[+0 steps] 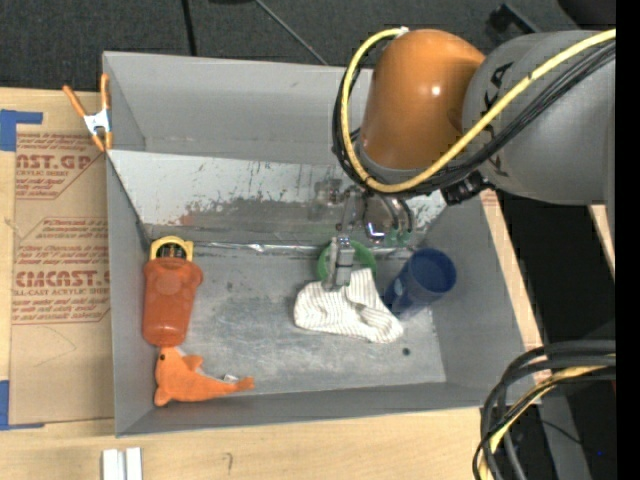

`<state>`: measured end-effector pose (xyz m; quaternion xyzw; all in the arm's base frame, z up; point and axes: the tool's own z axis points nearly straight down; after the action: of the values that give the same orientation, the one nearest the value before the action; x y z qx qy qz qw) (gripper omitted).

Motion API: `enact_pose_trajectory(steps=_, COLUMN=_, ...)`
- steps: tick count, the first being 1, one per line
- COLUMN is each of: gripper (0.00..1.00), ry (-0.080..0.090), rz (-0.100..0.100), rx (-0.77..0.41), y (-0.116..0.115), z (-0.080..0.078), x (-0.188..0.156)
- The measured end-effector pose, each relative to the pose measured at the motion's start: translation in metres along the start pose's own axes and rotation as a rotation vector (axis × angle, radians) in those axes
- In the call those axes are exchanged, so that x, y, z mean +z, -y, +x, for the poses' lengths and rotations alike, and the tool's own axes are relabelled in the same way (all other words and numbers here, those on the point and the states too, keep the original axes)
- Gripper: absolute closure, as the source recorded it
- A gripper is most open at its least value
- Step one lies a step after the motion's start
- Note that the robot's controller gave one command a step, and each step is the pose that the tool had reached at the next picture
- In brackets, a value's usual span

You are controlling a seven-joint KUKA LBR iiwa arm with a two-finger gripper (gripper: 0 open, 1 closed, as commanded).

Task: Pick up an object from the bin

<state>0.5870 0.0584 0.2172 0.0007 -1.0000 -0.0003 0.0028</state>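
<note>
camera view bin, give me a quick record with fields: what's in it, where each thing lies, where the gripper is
bin: grey metal, few loose things
gripper: low, right of centre, at the white cloth's back edge
white cloth: crumpled, centre-right of the floor
green thing: small, partly hidden by the gripper, kind unclear
blue cup: right of the cloth, near the right wall
orange bottle: left side, yellowish top toward the back
orange toy: front left corner, in front of the bottle
held: cannot tell

Bright even light, glare on orange cover (432, 88), soft shadows in the bin (250, 313)
</note>
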Motion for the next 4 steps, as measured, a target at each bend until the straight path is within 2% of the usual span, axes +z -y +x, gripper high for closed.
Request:
enact_pose_trajectory(steps=1, gripper=0.00, ry=0.008, rz=-0.001, rx=0.001, y=0.000, z=-0.001, x=-0.005)
enact_pose_trajectory(steps=2, gripper=0.00, ry=0.012, rz=0.000, rx=-0.044, y=0.041, z=0.053, x=0.044)
enact_pose_trajectory(steps=3, gripper=0.00, ry=-0.001, rz=0.002, rx=-0.069, y=0.055, z=0.059, x=0.073)
enact_pose_trajectory(steps=4, gripper=0.00, ry=0.011, rz=0.001, rx=-0.142, y=0.038, z=0.039, x=0.109)
